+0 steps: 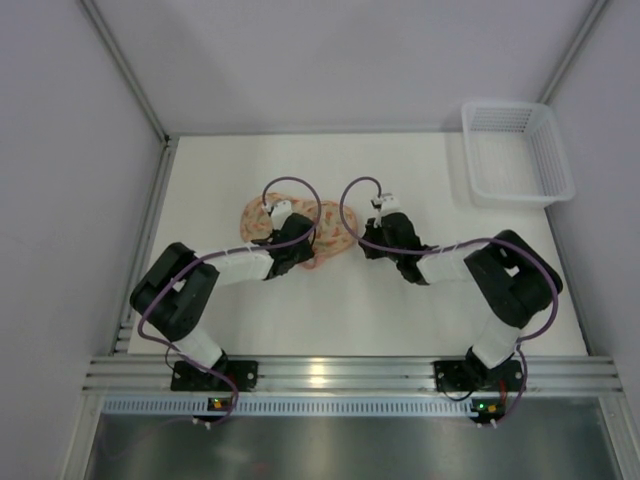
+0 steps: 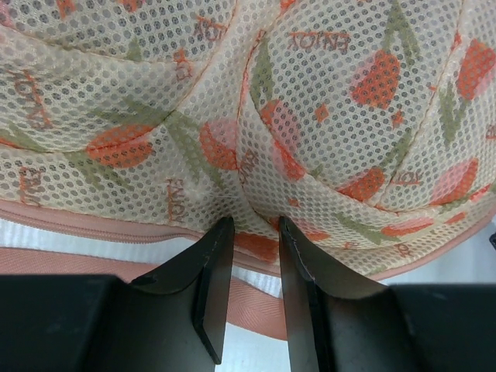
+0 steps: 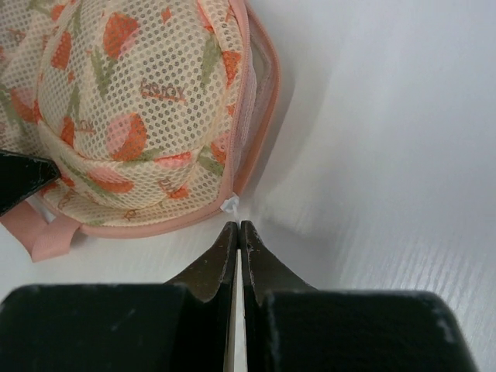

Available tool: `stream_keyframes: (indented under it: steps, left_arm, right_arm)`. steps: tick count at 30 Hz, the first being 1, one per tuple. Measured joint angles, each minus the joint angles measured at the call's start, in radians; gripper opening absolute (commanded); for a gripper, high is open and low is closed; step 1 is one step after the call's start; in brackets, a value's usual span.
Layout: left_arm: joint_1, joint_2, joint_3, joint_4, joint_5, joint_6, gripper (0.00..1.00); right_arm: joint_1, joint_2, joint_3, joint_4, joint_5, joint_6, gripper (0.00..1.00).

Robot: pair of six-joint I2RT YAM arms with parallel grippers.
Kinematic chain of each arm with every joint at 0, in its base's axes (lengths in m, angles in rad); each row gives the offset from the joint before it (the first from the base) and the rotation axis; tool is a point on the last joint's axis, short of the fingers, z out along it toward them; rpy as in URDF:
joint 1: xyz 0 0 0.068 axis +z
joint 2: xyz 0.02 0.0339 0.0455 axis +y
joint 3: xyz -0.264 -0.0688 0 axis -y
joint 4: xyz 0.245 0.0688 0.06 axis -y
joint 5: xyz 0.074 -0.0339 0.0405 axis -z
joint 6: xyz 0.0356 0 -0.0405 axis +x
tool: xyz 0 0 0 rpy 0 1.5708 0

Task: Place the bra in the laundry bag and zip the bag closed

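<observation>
The laundry bag (image 1: pixel 335 238), an orange-pink flowered mesh pouch with a pink rim, lies on the white table, its two halves together. My left gripper (image 1: pixel 298 243) is at its near side. In the left wrist view the fingers (image 2: pixel 256 225) stand narrowly apart at the bag's pink rim, above the pink strap loop (image 2: pixel 260 306). My right gripper (image 1: pixel 364 246) is at the bag's right edge. In the right wrist view it (image 3: pixel 239 225) is shut on the small white zipper pull (image 3: pixel 230 205) at the bag's rim (image 3: pixel 242 132). The bra is not visible.
A white plastic mesh basket (image 1: pixel 517 197) stands at the table's far right corner. Grey walls close in the table on the left, back and right. The metal rail with both arm bases runs along the near edge.
</observation>
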Motion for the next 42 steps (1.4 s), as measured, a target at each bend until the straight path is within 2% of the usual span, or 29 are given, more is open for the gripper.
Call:
stream_keyframes:
  steps: [5, 16, 21, 29, 33, 42]
  left_arm:
    - [0.043, -0.002, 0.008, -0.015, 0.023, 0.043, 0.36]
    - [0.166, 0.004, 0.074, -0.11, 0.108, 0.293, 0.36]
    - [0.202, -0.022, 0.116, -0.148, 0.204, 0.359, 0.37]
    - [0.044, -0.187, 0.116, -0.148, 0.226, 0.312, 0.37]
    - [0.003, -0.177, 0.094, -0.128, 0.206, 0.264, 0.36]
    - [-0.01, -0.08, 0.05, -0.068, 0.176, 0.19, 0.36]
  right_arm:
    - [0.01, 0.0, -0.002, 0.037, -0.034, -0.008, 0.0]
    - [0.241, 0.005, -0.069, 0.104, 0.026, 0.084, 0.0]
    - [0.272, 0.046, -0.023, 0.087, 0.059, 0.146, 0.0]
    - [0.272, 0.088, 0.042, 0.078, 0.102, 0.219, 0.0]
    - [0.272, 0.096, 0.045, 0.077, 0.111, 0.238, 0.0]
    - [0.272, 0.096, 0.045, 0.076, 0.126, 0.249, 0.0]
